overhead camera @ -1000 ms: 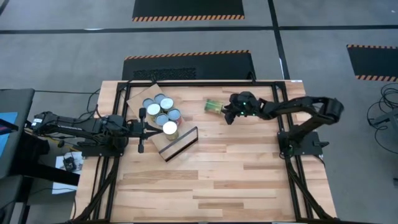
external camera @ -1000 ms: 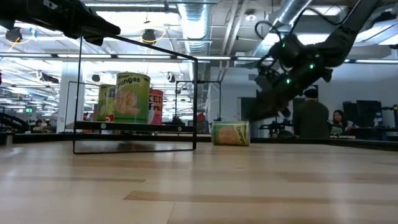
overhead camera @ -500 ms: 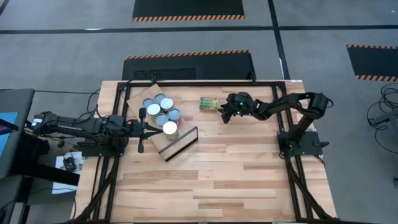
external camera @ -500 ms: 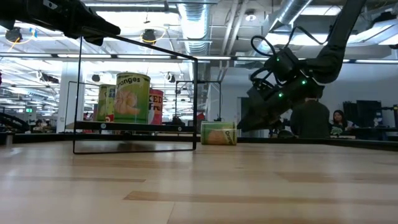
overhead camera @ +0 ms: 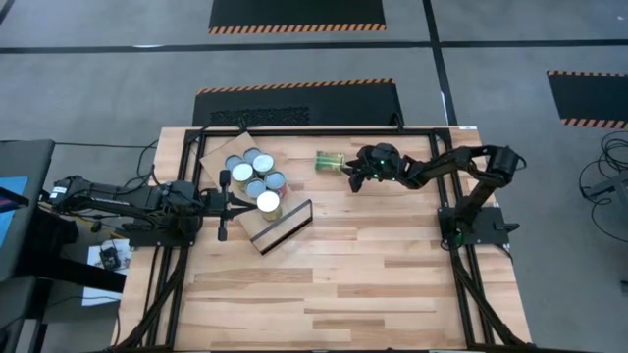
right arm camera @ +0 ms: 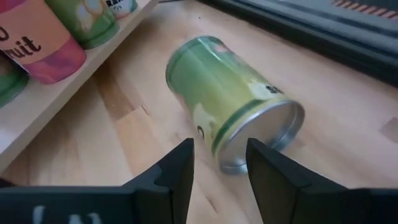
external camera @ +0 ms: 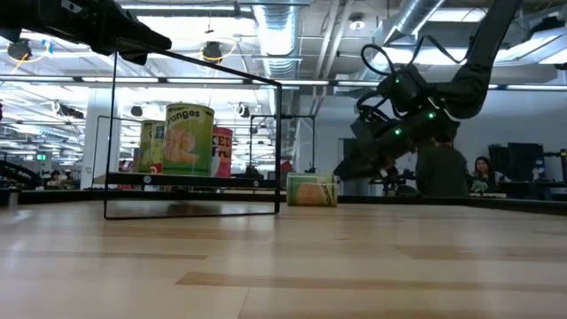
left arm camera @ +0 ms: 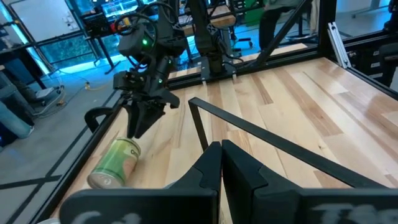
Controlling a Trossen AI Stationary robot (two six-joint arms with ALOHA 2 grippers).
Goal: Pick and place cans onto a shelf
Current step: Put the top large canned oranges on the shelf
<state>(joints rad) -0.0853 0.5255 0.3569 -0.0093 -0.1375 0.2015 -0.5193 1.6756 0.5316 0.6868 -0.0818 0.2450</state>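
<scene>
The right gripper [overhead camera: 351, 174] is spread, empty, just right of a green can [overhead camera: 329, 162] lying on its side on the table [overhead camera: 373, 265]. Left of that, the shelf [overhead camera: 280, 227] carries the other cans [overhead camera: 253, 176]. The left gripper [overhead camera: 253, 201], pressed together, rests at the shelf's left side.
</scene>
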